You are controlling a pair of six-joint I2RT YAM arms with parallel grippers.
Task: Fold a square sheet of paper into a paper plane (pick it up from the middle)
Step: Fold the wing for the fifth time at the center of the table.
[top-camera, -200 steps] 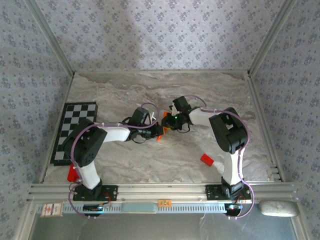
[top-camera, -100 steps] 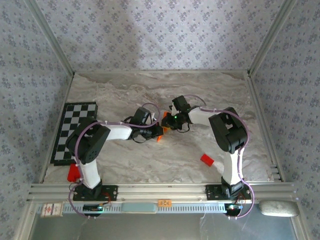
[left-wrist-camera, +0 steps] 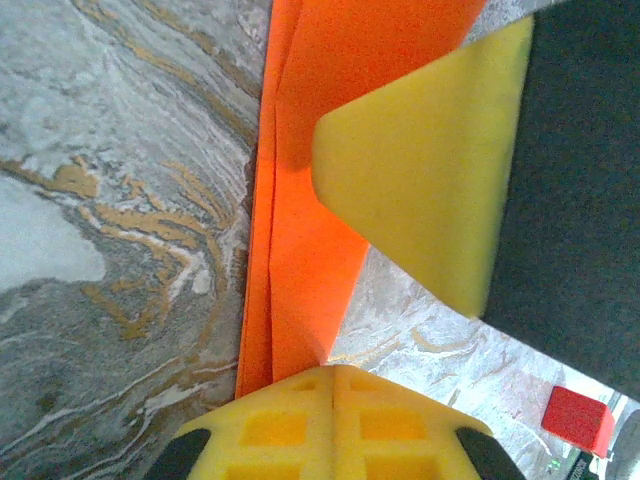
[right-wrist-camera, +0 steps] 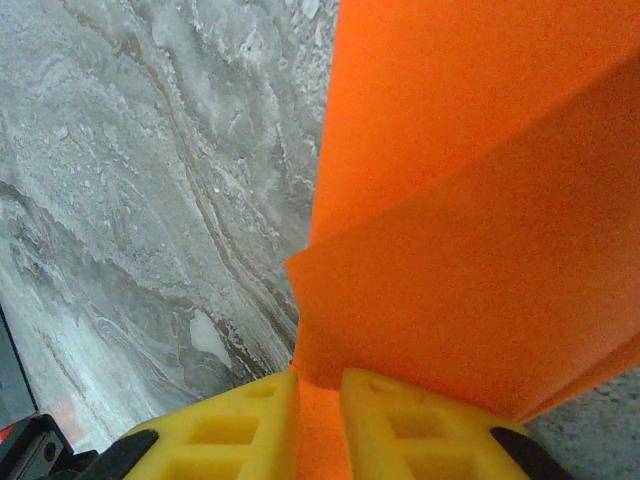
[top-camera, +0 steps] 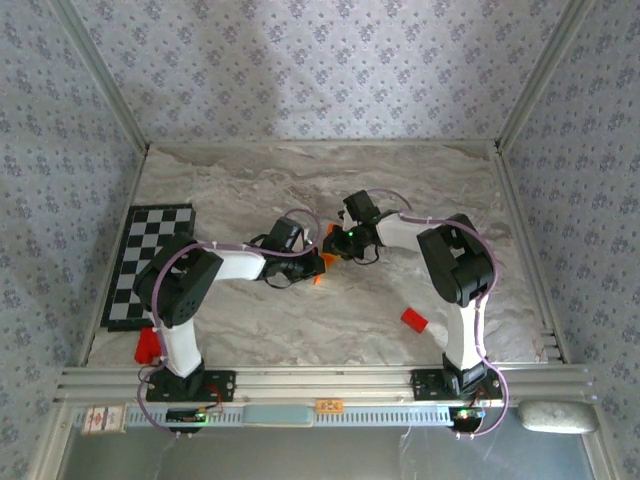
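Your left jaws clamp the paper, and your right jaws are still part open around it; it's light and floppy, so grip the folded edge.

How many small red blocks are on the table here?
2. One red block lies near the right arm's base; the other red block sits beside the left arm's base, partly hidden by it. The arms may hide more.
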